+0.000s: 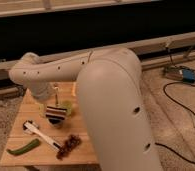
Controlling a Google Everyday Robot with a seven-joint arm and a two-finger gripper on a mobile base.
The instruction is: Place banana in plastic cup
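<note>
The gripper point(55, 114) hangs well above the middle of the table point(25, 114), pointing down at the end of a thin wrist, its dark fingers spread wide. No object can be seen between them, and whether they have hold of anything cannot be told. Just right of the gripper, well below it, stands the cup point(68, 107), upright and yellow-green. The banana cannot be picked out: whether it lies under the gripper, in the cup, or behind the arm is unclear. In front of the gripper and a little to its left lies a black-and-white tool point(41, 134), slanting across the wood. In front and slightly right, near the table's front edge, is a dark bunch of grapes point(69, 144), touching the tool's end. Farther left and forward, well apart from the gripper, lies a long green vegetable point(24, 147). The arm point(111, 110) rises from the gripper to an elbow at upper left, then runs right into a bulky pale link that hides the table's right side. Far right, a blue box point(189, 75) sits on the carpet point(181, 135).
</note>
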